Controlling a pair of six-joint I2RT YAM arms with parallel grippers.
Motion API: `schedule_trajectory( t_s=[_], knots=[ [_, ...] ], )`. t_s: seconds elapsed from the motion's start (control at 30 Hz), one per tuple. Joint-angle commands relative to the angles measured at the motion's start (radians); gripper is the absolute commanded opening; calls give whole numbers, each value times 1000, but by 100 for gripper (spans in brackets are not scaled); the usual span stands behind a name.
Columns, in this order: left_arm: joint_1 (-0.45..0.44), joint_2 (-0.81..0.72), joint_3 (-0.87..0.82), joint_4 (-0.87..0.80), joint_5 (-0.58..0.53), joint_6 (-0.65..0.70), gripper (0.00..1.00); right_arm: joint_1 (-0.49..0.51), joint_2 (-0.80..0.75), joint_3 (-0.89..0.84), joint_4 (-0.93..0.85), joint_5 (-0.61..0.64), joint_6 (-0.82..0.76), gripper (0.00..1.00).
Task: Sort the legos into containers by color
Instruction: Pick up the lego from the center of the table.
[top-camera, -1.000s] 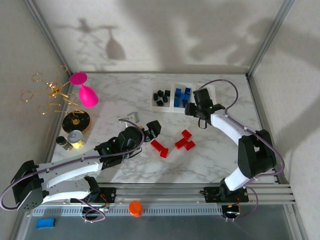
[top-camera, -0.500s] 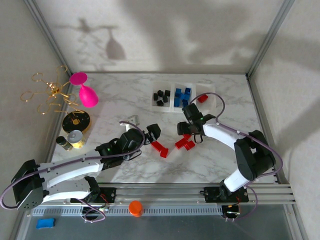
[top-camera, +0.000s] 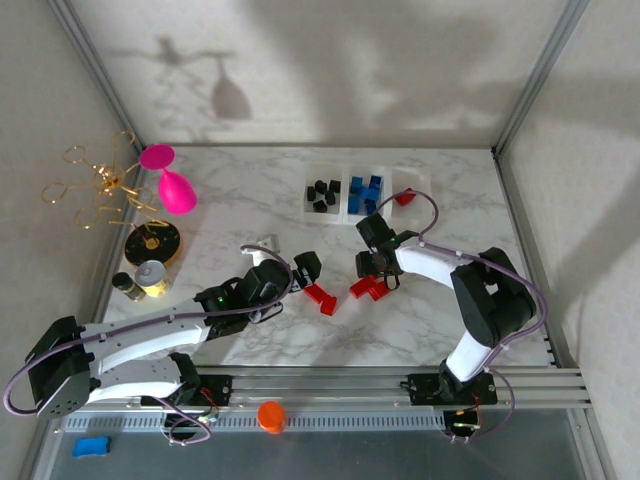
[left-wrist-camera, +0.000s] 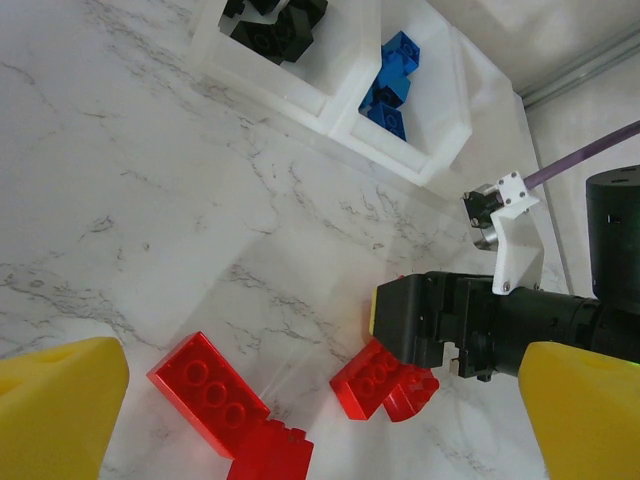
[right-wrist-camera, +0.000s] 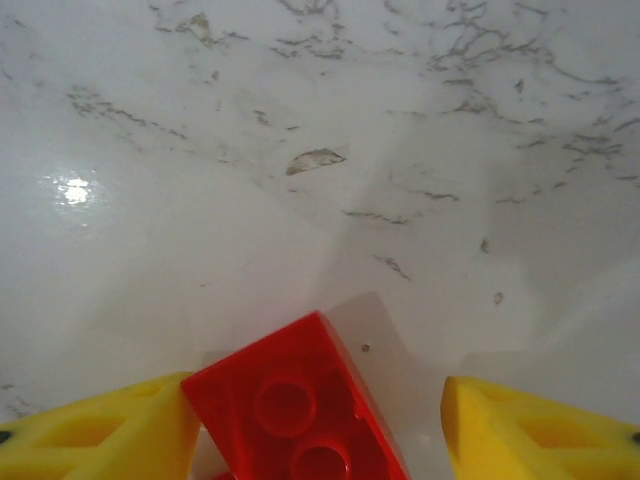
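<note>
Red legos lie on the marble in two small clusters, one (top-camera: 320, 296) at left and one (top-camera: 370, 288) at right. My right gripper (top-camera: 373, 270) is down over the right cluster. In the right wrist view a red brick (right-wrist-camera: 300, 405) sits between the yellow fingers (right-wrist-camera: 100, 440); the left finger touches it and the right finger stands apart, so the gripper is open. My left gripper (top-camera: 304, 267) hovers open above the left cluster (left-wrist-camera: 210, 390), holding nothing. The clear tray (top-camera: 342, 213) holds black legos (top-camera: 322, 193), blue legos (top-camera: 365, 193) and one red lego (top-camera: 405, 197), each colour in its own compartment.
A pink goblet (top-camera: 175, 190), a gold wire stand (top-camera: 100, 185), a black disc (top-camera: 153, 243) and a small jar (top-camera: 150, 275) crowd the left side. A small pale camera mount sits on my left wrist. An orange knob (top-camera: 270, 415) and a blue block (top-camera: 90, 445) sit off the marble.
My right gripper left the tray's right compartment, where a red lego now lies, and came down over the right red cluster. The left arm barely shifted.
</note>
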Motion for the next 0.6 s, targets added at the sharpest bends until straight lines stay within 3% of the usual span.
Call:
schedule_trajectory(
  t_s=[0.0, 0.47, 0.57],
  knots=[
    [-12, 1, -14, -13, -24, -14, 100, -1, 13, 3, 1, 45, 17, 60],
    [-13, -30, -16, -19, -36, -4, 100, -10, -4, -1, 31, 31, 11, 27],
    [-13, -35, -16, -19, -40, -4, 100, -14, -37, 0, 40, 59, 24, 26]
  ],
)
